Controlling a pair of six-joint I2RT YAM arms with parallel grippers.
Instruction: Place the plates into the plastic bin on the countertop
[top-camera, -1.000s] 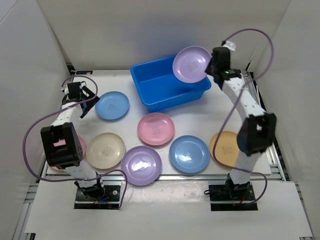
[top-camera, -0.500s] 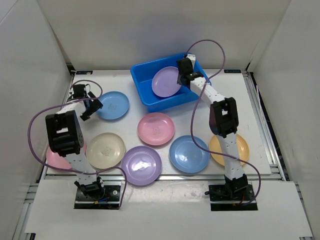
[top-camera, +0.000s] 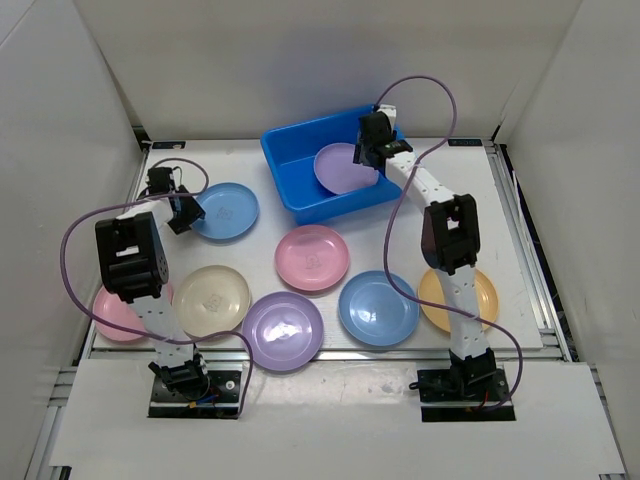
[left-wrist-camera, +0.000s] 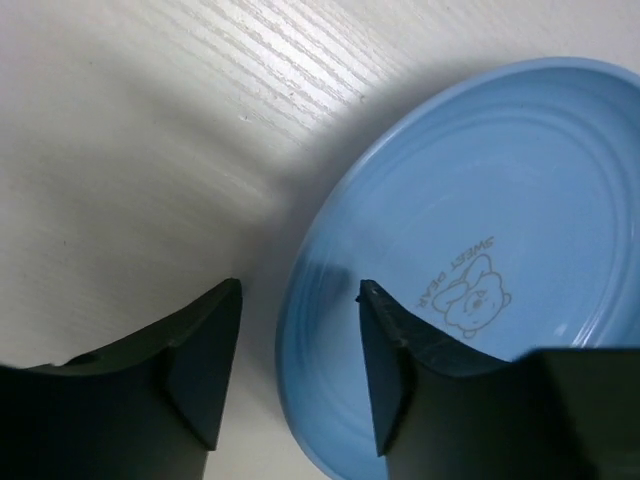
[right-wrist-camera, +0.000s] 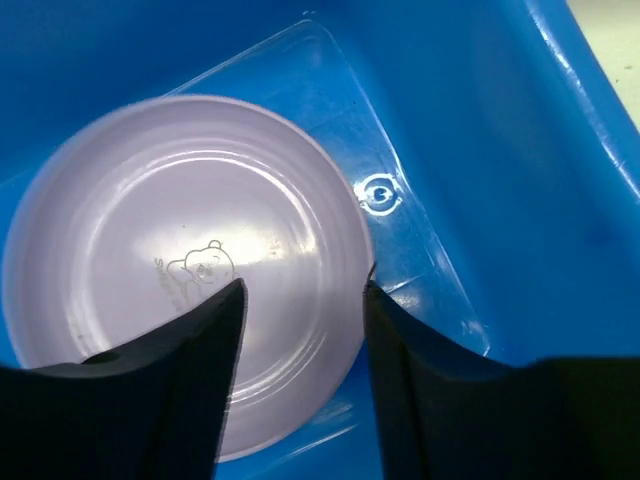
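Since half a second ago, the lilac plate (top-camera: 347, 167) has gone from tilted at the right gripper (top-camera: 372, 150) to lying flat on the floor of the plastic bin (top-camera: 300, 165), in the bin's right half. It is round, shallow and glossy, with a faint bear outline printed at its centre. In the right wrist view the right gripper (right-wrist-camera: 300, 290) hangs over the lilac plate (right-wrist-camera: 185, 270) with its fingers spread. The left finger is above the plate's well, the right finger is at its right rim, and the bright blue bin wall (right-wrist-camera: 520, 180) rises just beyond. The left gripper (top-camera: 185, 212) has shifted slightly toward the light blue plate (top-camera: 225, 210), which lies flat on the white countertop (top-camera: 440, 220) left of the bin. In the left wrist view the left gripper (left-wrist-camera: 300, 290) is also spread and straddles the rim of the light blue plate (left-wrist-camera: 480, 250). One finger is over the bare countertop (left-wrist-camera: 150, 130) and the other over the plate's inner slope beside a bear print with lettering. Contact with the rim cannot be told. Also flat on the countertop are a pink plate (top-camera: 312, 257), a cream plate (top-camera: 212, 299), a purple plate (top-camera: 283, 331), a blue plate (top-camera: 378, 308), an orange plate (top-camera: 480, 298) and a second pink plate (top-camera: 112, 315), the last two partly hidden behind the arms.
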